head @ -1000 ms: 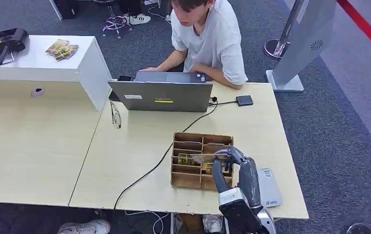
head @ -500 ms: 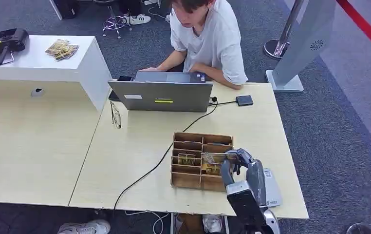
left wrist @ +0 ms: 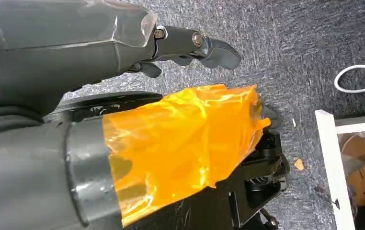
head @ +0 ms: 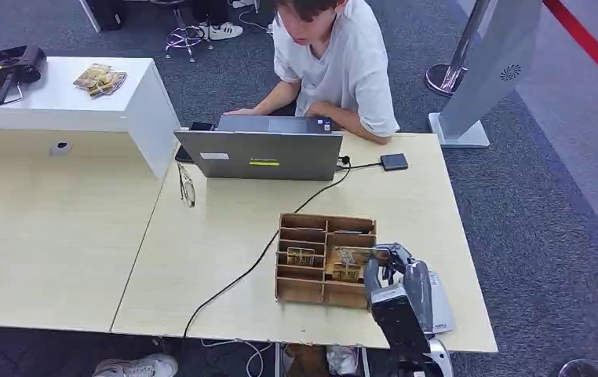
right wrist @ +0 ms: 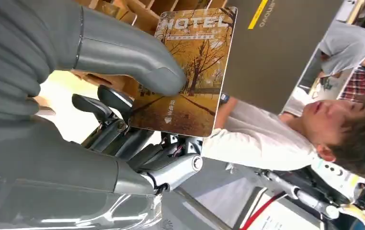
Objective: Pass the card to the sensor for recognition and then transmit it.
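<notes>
My right hand (head: 394, 265) hovers over the right end of the wooden slotted box (head: 311, 297), pinching a gold hotel card (head: 352, 255) that sticks out on edge toward the left. In the right wrist view the card (right wrist: 190, 72) reads "HOTEL" over autumn trees, with my thumb (right wrist: 132, 52) on its face and the fingers (right wrist: 104, 103) behind it. A small black square reader (head: 394, 162) lies at the far right of the table, wired to the laptop. My left hand (left wrist: 75, 43) hangs over the carpet holding nothing, its fingers (left wrist: 195, 45) apart from the orange-taped thumb.
A person (head: 335, 63) sits behind the grey laptop (head: 260, 155) across the table. A black cable (head: 257, 263) runs past the box's left side. More cards (head: 300, 255) lie in the box. A grey flat pad (head: 437, 302) sits under my right wrist by the near edge.
My right hand has carried the card to the right and back toward the near edge, lowering it a little at the box's right end.
</notes>
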